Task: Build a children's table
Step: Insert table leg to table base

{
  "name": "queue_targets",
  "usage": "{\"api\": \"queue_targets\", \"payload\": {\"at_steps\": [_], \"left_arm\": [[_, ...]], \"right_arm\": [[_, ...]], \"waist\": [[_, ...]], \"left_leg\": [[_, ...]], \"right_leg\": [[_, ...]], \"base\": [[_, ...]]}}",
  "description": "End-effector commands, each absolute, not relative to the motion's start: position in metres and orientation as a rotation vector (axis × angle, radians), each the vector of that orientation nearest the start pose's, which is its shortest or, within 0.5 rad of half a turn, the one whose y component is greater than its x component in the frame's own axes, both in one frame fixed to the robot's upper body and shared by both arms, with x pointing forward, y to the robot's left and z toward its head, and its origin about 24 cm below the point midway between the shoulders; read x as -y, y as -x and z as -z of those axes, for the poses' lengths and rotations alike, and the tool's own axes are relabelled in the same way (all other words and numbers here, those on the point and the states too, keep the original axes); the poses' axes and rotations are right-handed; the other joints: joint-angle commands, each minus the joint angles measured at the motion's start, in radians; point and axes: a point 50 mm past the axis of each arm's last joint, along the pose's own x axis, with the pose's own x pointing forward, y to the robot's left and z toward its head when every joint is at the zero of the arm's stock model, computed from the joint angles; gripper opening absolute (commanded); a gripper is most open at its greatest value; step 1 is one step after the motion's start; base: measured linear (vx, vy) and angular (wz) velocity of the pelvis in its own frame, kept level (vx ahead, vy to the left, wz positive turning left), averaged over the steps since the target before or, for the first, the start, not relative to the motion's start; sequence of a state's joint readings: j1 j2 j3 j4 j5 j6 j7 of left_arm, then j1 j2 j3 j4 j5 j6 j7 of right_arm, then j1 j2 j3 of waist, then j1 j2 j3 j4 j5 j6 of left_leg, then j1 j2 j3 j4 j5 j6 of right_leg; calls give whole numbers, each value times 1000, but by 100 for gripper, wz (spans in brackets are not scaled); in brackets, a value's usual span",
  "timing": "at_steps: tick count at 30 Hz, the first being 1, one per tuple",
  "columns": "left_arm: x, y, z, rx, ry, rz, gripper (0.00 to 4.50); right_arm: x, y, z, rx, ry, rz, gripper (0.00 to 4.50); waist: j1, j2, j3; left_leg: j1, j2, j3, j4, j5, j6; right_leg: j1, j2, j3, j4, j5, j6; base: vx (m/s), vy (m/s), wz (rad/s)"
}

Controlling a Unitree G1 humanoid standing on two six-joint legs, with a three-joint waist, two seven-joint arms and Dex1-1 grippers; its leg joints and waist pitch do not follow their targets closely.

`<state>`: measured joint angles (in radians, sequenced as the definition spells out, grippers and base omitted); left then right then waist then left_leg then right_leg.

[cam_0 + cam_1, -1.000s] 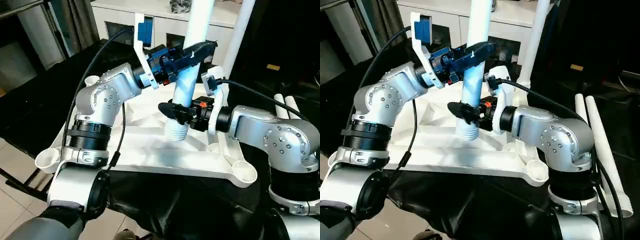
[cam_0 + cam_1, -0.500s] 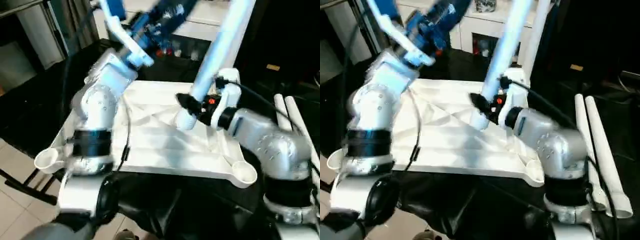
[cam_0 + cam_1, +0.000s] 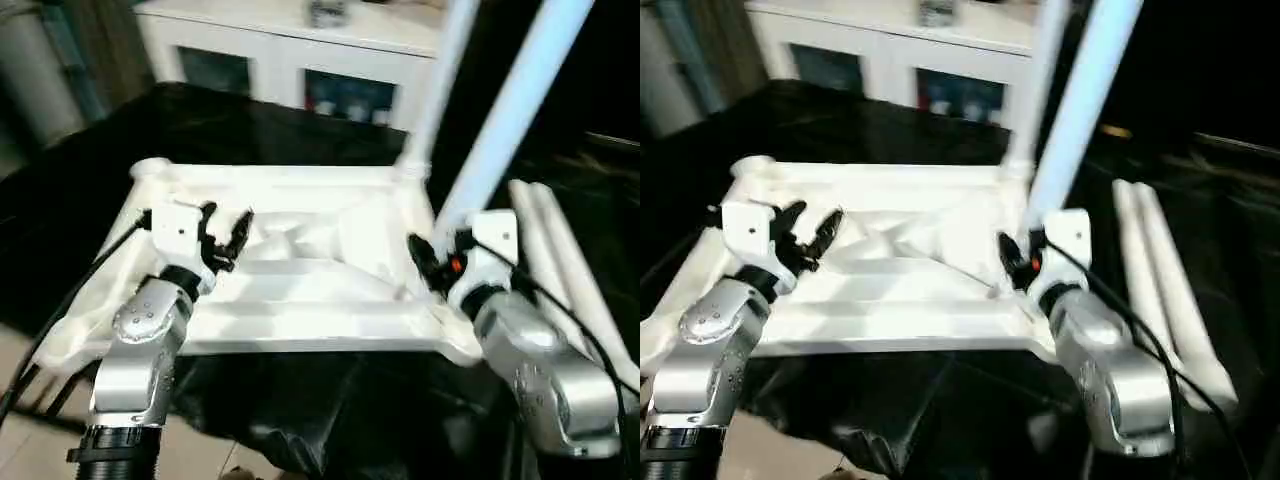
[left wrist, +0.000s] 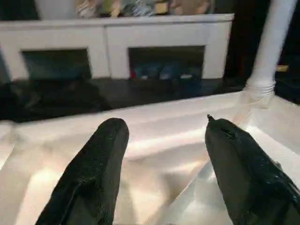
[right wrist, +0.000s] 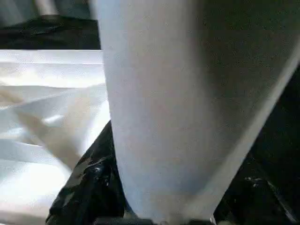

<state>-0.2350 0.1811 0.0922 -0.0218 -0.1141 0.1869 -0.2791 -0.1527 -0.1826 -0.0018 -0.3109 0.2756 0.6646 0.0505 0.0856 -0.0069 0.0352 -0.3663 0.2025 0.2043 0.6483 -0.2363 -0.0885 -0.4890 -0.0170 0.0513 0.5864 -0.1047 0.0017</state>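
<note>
**Precariously: one gripper carries a long leg toward the near right corner**

The white tabletop (image 3: 300, 300) lies upside down on a black-covered surface, ribbed underside up, with round sockets at its corners. One leg (image 3: 440, 90) already stands upright in the far right socket. Two spare legs (image 3: 560, 260) lie side by side on the black cover just beside the tabletop's right edge.

The right gripper (image 3: 432, 262) pinches the lower end of another leg (image 3: 510, 120), which slants up and away to the right. In the right wrist view this leg (image 5: 187, 108) sits squeezed between the two black fingers. The left gripper (image 3: 222, 238) hovers over the left part of the ribbed underside, fingers spread and holding nothing; its wrist view shows the two fingers (image 4: 93, 173) well apart.

Risks, as a judgement: the leg is gripped near its bottom only, so its long upper part could lever it out of the fingers or swing into the standing leg near it. Pushed down while tilted, its end may jam on the socket rim or shove the tabletop sideways, since nothing steadies it.
</note>
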Motion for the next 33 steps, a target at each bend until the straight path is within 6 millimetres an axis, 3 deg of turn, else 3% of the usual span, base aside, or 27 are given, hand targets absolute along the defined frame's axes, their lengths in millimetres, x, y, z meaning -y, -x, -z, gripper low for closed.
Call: {"api": "queue_targets", "payload": {"at_steps": [1, 2, 3, 4, 5, 6, 7, 8, 9, 10, 11, 12, 13, 14, 15, 16, 17, 18, 19, 21, 22, 23, 25, 28, 29, 30, 33], "left_arm": [[-172, -296, -102, 97, -115, 243, 302], [-171, -296, -102, 99, -126, 244, 302], [-169, -295, -100, 103, -183, 246, 302], [-169, -295, -100, 103, -183, 246, 302], [-170, -295, -98, 100, -192, 231, 302], [-171, -294, -98, 101, -191, 225, 302], [-171, -293, -97, 99, -194, 217, 302], [-172, -293, -97, 100, -195, 214, 302], [-173, -293, -97, 96, -189, 198, 302], [-173, -293, -97, 97, -190, 197, 302], [-174, -293, -97, 105, -152, 197, 302], [-173, -293, -98, 101, -158, 196, 302], [-173, -293, -98, 100, -163, 196, 302], [-172, -293, -99, 100, -169, 197, 302], [-172, -293, -100, 93, -178, 191, 302], [-172, -293, -100, 94, -186, 197, 302], [-170, -293, -101, 104, -180, 216, 302], [-168, -294, -102, 114, -180, 237, 302], [-164, -295, -101, 113, -186, 298, 302], [-151, -298, -95, 72, -190, 472, 302], [-147, -299, -94, 58, -183, 524, 302], [-136, -302, -89, 29, -173, 681, 302], [-128, -304, -83, -18, -190, 819, 302], [-118, -308, -74, -128, -208, 965, 302], [-116, -311, -73, -141, -218, 985, 302], [-114, -315, -72, -155, -235, 990, 302], [-110, -323, -69, -221, -254, 1020, 302]], "right_arm": [[158, -270, -100, -152, -31, -158, 190], [158, -270, -100, -150, -28, -158, 190], [160, -268, -100, -133, -30, -162, 190], [160, -268, -100, -133, -30, -162, 190], [163, -267, -101, -124, -39, -136, 190], [163, -266, -102, -110, -53, -139, 190], [164, -265, -103, -105, -68, -136, 190], [164, -265, -103, -112, -79, -129, 190], [166, -265, -101, -130, -59, -112, 190], [166, -265, -101, -131, -58, -111, 190], [167, -266, -100, -139, -1, -110, 190], [168, -267, -98, -150, 13, -115, 190], [169, -267, -95, -164, 16, -117, 190], [170, -267, -93, -175, 16, -122, 190], [169, -267, -91, -191, 8, -144, 190], [166, -266, -90, -199, 0, -186, 190], [164, -265, -90, -201, 14, -225, 190], [161, -265, -91, -194, 29, -266, 190], [158, -265, -92, -182, 53, -315, 190], [157, -267, -92, -190, 39, -369, 190], [157, -268, -91, -196, 27, -379, 190], [160, -271, -89, -205, 21, -394, 190], [164, -276, -89, -208, 17, -398, 190], [167, -285, -97, -191, -18, -431, 190], [168, -287, -99, -187, -16, -434, 190], [168, -289, -100, -180, -9, -443, 190], [169, -293, -104, -170, 0, -464, 190]], "waist": [[13, -36, -65], [17, -41, -59], [4, -33, -48], [-15, -19, -45], [-52, 19, -44], [-65, 70, -56], [-64, 74, -61], [-36, 88, -55], [-35, 89, -58], [-33, 90, -66], [-36, 64, -77], [-37, 56, -85], [-42, 34, -88], [-40, 20, -87], [27, -26, -75], [31, -24, -67], [29, -28, -60], [30, -8, -59], [24, -2, -52], [14, 3, -48], [13, 7, -48], [10, 4, -45], [5, 18, -46], [-2, 20, -45], [0, 37, -50], [-3, 42, -51], [4, 26, -61]], "left_leg": [[-10, -63, -3, 34, -259, 87], [-27, -65, -34, 49, -227, 84], [-19, -68, -70, 34, -183, 63], [-8, -66, -74, -3, -193, 53], [52, -32, -74, -65, -304, 54], [34, 112, -95, -143, -320, 76], [31, 170, -120, -156, -218, 68], [19, 222, -89, -168, -41, 38], [24, 236, -79, -164, 25, 43], [46, 248, -78, -155, 77, 52], [67, 200, -126, -140, 172, 146], [90, 142, -124, -122, 136, 242], [79, 112, -107, -100, 102, 279], [31, 51, -72, -73, 60, 279], [-52, -51, -39, 12, -17, 170], [-43, -39, -49, -5, -2, 118], [-48, -33, -56, -18, -9, 88], [-51, -15, -71, -60, -28, 40], [-44, -14, -73, -81, -98, 13], [-15, -8, -72, -97, -198, -3], [-11, -3, -73, -102, -211, -5], [-1, 16, -80, -122, -242, -2], [17, 24, -81, -128, -285, -11], [18, 26, -80, -137, -320, -20], [18, 26, -81, -136, -309, -26], [19, 26, -79, -135, -303, -31], [8, 22, -67, -125, -150, 6]], "right_leg": [[85, -105, 154, -129, -905, 68], [106, -124, 191, -139, -968, 57], [88, -84, 200, -144, -990, 44], [63, -31, 168, -135, -938, 48], [-9, 63, 61, -96, -741, 48], [-4, 24, -56, 37, -329, -7], [12, -5, -84, 95, -228, -9], [-12, -28, -127, 147, -175, -15], [-11, -42, -139, 162, -172, -27], [-17, -52, -150, 175, -178, -28], [14, -79, -148, 177, -221, -5], [31, -96, -115, 101, -200, -36], [55, -107, -104, 68, -142, -89], [106, -119, -91, 39, -55, -152], [167, -222, -47, -49, -48, -116], [156, -220, -46, -57, -191, -35], [165, -216, -47, -61, -349, 35], [165, -185, -62, -58, -538, 99], [150, -153, -81, -67, -642, 120], [132, -133, -93, -78, -688, 82], [132, -131, -94, -77, -665, 60], [137, -127, -96, -71, -563, -4], [133, -129, -91, -67, -500, -62], [142, -134, -87, -60, -437, -111], [146, -138, -86, -55, -413, -123], [145, -137, -84, -54, -386, -129], [158, -141, -80, -38, -219, -174]], "base": [[-41, 147, -55], [-55, 190, -63], [-55, 190, -63], [-58, 208, -63], [-93, 191, -47], [-93, 191, -47], [-112, 163, -45], [-91, 121, -54], [-91, 121, -54], [-77, 34, -61], [-100, -69, -64], [-100, -69, -64], [-120, -130, -37], [-117, -144, -22], [-117, -144, -22], [-123, -132, -23], [-115, -86, -26], [-115, -86, -26], [-104, -50, -22], [-95, -33, -6], [-78, -6, 0], [0, 0, 0], [0, 0, 0], [-31, 58, 0], [0, 0, 0], [0, 0, 0], [0, 0, 0]]}}
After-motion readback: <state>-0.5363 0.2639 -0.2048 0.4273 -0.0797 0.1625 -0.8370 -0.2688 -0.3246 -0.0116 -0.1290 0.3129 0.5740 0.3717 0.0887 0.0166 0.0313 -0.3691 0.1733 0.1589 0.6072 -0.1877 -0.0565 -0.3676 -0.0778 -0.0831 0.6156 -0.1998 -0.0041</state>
